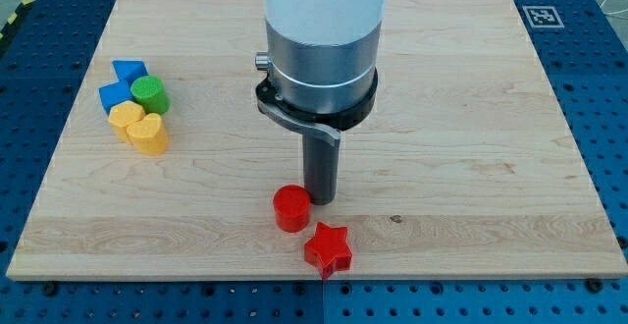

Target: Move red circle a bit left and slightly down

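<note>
The red circle (291, 208) lies on the wooden board (471, 118) near the view's bottom middle. My tip (322, 199) stands right beside it on its right, touching or almost touching it. A red star (328, 248) lies just below and to the right of the red circle, close to the board's bottom edge.
A cluster of blocks sits at the view's left: a blue block (129, 72) at the top, a blue block (116, 96) below it, a green cylinder (150, 95), a yellow block (126, 119) and a yellow heart (150, 135). The arm's wide body (322, 49) hangs over the board's middle.
</note>
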